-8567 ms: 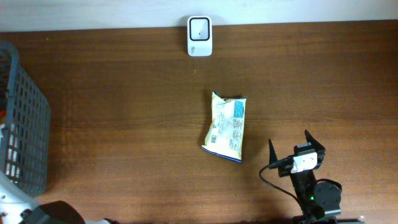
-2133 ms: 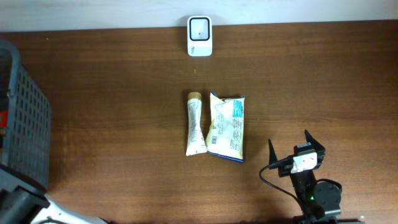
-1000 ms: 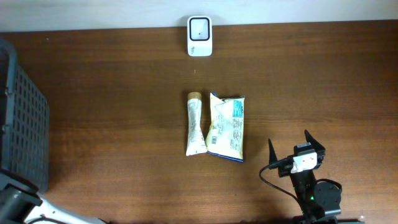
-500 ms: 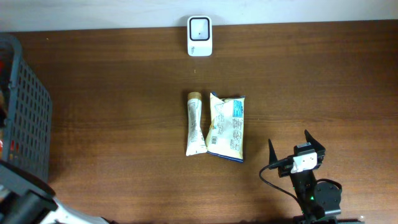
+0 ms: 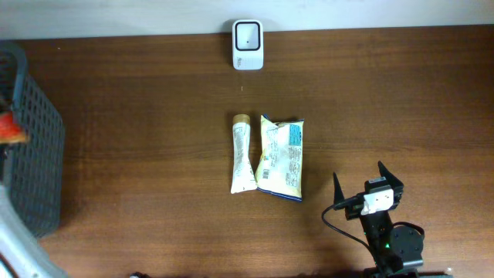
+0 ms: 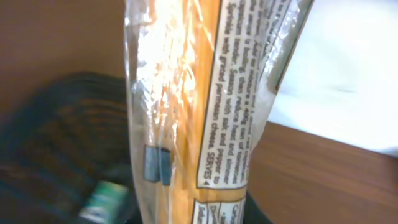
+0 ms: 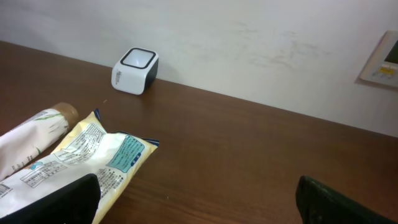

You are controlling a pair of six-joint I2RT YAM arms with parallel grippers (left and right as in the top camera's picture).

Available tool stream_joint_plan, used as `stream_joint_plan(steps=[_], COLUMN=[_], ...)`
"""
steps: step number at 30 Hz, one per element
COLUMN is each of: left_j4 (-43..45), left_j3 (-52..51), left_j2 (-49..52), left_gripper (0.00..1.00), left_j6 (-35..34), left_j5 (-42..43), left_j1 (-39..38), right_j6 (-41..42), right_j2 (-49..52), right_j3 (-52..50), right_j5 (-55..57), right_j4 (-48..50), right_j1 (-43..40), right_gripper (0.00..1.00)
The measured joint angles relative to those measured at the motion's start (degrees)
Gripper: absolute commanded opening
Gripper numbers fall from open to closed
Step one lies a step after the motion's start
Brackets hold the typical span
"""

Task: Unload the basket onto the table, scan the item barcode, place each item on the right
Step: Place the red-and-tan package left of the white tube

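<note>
- From overhead: at the far edge of the brown wooden desk (image 5: 139,100), a white box-shaped barcode scanner (image 5: 248,45). Mid-desk, a cream squeeze tube (image 5: 242,164) lying just beside a yellow-white foil snack bag (image 5: 282,157), both well apart from the scanner.
- At the left edge, a dark grey plastic mesh basket (image 5: 35,154), with a red-orange blur (image 5: 11,130) over its rim, too smeared to name.
- Bottom right, right claw (image 5: 364,184) spread wide, holding nothing, near the snack bag but clear of it.
- From the left wrist: a clear plastic packet with orange contents and a printed label (image 6: 199,106), upright, filling the view, up in the air over the blurred basket (image 6: 50,143). Left claw probably pinched narrow on it, though its fingers stay hidden.
- From the right wrist: black fingertips (image 7: 56,202) far apart at both lower corners. Snack bag (image 7: 93,155) and tube (image 7: 31,140) at lower left, scanner (image 7: 135,70) against the white wall (image 7: 249,37).
</note>
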Motion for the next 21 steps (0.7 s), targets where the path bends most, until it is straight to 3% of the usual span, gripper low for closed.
stream_joint_plan(steps=[3,8,14,17,21], left_j4=[-4.48,-17.11,-16.83,-16.33,-16.59], left_j3=[0.07,-0.02,-5.40,-8.15,-8.22], left_j2=[-2.01,-1.36,7.91,16.26,25.09], left_gripper=[0.00,0.00,0.00,0.00,0.00], left_j6=[-4.39,-7.52,-9.88,-15.47,-27.78], left_j5=[0.22,0.07,-0.87,-1.53,-2.32], left_j1=[-5.81,-24.98,-41.03,-46.51,-51.49], right_j6=[0.00,0.00,0.00,0.00,0.00], right_j2=[0.00,0.00,0.00,0.00,0.00], right_j3=[0.00,0.00,0.00,0.00,0.00], right_j5=[0.00,0.00,-0.02,-0.02,-0.02], right_j4=[0.00,0.00,0.00,0.02,0.00], right_j1=[0.00,0.00,0.00,0.00,0.00], right_gripper=[0.99,0.99,0.99,0.99,0.99])
